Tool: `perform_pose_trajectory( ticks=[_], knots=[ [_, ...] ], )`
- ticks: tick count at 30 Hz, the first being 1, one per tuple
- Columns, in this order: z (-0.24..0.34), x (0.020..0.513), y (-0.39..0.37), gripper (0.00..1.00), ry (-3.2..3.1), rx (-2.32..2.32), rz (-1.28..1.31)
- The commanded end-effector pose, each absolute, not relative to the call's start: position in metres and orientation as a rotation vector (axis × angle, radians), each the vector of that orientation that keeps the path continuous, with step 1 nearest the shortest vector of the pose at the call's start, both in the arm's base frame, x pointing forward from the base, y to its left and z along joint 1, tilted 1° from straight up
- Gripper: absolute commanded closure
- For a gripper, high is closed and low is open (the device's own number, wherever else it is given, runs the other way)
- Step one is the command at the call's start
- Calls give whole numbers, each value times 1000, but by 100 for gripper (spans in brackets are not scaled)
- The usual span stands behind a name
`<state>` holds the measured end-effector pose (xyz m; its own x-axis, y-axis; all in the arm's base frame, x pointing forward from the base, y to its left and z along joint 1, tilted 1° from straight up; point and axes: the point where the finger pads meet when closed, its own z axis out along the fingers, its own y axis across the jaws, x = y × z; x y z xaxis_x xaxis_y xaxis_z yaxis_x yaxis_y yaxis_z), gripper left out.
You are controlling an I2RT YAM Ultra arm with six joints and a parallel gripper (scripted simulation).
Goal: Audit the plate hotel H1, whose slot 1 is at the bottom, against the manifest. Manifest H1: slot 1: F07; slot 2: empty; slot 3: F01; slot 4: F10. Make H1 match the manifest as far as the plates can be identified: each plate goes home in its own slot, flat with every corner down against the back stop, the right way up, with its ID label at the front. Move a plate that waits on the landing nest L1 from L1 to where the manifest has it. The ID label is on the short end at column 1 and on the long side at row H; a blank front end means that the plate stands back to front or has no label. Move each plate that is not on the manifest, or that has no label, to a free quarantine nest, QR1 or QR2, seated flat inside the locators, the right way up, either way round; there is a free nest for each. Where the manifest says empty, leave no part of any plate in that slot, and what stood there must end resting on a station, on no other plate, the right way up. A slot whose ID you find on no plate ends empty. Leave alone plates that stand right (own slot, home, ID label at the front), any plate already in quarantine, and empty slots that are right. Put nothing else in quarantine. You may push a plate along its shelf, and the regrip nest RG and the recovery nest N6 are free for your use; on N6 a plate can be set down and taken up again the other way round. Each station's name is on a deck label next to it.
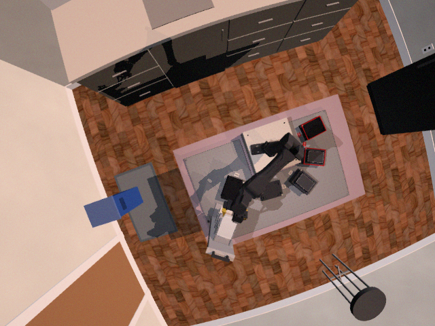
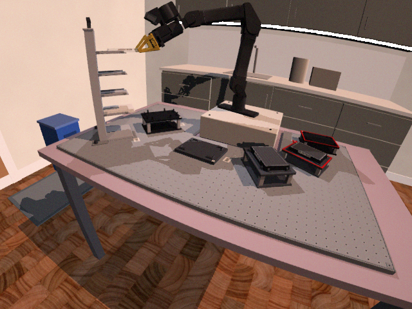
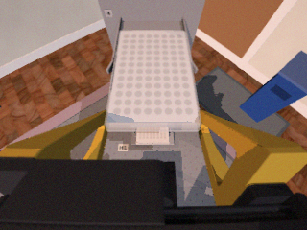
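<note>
A pale 96-well plate [image 1: 226, 229] [image 2: 120, 49] [image 3: 153, 72] is at the top level, slot 4, of hotel H1 [image 1: 218, 250] [image 2: 93, 86]. It lies flat, wells up, with its rear end drawn away from the back stop. My gripper [image 2: 136, 50] [image 3: 153, 115] is shut on its front end, one finger at each long side. No ID label shows on that front end. Another pale plate [image 2: 120, 109] [image 3: 153, 136] stands in slot 1 at the bottom; its ID is unreadable. The middle shelves [image 2: 112, 73] [image 2: 113, 92] look empty in the exterior view.
A black pegged nest [image 1: 232, 187] [image 2: 161, 116] stands beside the hotel. A low dark nest [image 1: 271, 190] [image 2: 200, 150] lies on the deck. A raised dark nest [image 2: 274, 182] and two red-rimmed nests [image 1: 313, 128] [image 1: 325, 157] stand near the white robot base [image 1: 268, 128] [image 2: 237, 129].
</note>
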<state>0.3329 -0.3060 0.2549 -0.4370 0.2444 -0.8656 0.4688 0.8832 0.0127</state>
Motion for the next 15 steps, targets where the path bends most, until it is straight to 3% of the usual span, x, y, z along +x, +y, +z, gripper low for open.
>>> perform_pose_trajectory(
  ticks=[1,15],
  knots=[
    [261,329,-304,14,2035,509,-286],
    [261,315,-296,14,2035,509,-286]
  ],
)
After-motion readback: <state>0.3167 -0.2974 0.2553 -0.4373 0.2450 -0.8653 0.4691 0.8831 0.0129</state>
